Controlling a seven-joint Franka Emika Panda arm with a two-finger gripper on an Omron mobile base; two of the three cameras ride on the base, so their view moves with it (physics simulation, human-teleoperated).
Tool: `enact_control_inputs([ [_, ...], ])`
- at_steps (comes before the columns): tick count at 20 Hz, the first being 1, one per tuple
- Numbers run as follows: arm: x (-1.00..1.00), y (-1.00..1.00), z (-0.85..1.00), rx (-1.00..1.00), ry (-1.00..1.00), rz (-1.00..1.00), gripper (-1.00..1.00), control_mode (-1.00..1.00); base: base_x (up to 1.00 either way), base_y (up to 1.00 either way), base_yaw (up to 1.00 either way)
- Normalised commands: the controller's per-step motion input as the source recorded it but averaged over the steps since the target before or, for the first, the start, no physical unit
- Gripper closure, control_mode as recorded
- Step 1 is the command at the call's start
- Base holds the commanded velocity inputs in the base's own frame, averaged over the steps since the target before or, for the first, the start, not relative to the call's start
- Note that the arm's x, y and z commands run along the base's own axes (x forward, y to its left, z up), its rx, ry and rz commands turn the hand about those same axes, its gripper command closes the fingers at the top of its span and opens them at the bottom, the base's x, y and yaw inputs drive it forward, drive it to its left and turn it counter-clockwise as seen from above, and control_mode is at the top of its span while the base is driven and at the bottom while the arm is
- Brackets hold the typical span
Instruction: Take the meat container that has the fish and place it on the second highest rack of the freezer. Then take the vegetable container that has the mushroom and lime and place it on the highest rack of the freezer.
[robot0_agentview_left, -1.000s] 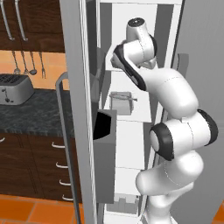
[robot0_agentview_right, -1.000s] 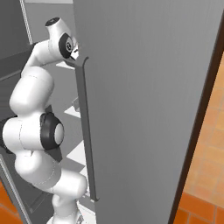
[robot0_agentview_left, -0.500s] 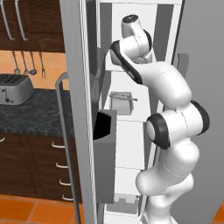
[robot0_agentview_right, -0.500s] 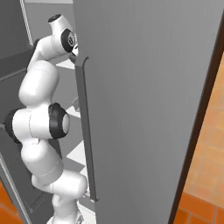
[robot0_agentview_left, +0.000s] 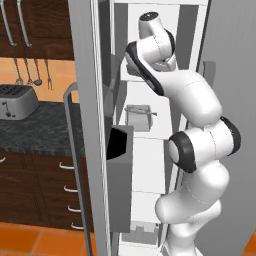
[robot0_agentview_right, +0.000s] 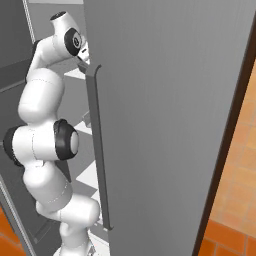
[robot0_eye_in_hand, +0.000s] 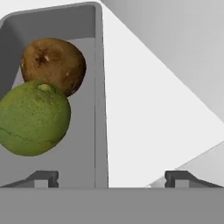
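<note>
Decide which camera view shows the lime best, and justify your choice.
The hand view shows the lime best: large, close and green, lying in a grey container against the brown mushroom. In the left and right base views the arm and the freezer door cover that spot, so neither helps.

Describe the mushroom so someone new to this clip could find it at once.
In the hand view, find the grey container on the white freezer shelf. The mushroom is the brown rounded lump at its far end, touching the green lime, the only other item inside.
</note>
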Motion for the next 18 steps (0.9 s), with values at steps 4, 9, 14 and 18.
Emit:
enact_control_inputs([
  [4, -0.70, -0.01, 0.00, 0.00, -0.14, 0.00, -1.00, -1.00, 0.00, 0.00, 0.00],
  [9, -0.57, -0.11, 0.00, 0.00, -0.13, 0.00, -1.00, -1.00, 0.00, 0.00, 0.00],
  [14, -0.56, -0.12, 0.15, 0.00, -0.07, 0.00, -1.00, -1.00, 0.00, 0.00, 0.00],
  [18, -0.56, 0.00, 0.33, 0.00, 0.00, 0.06, -1.00, -1.00, 0.00, 0.00, 0.00],
])
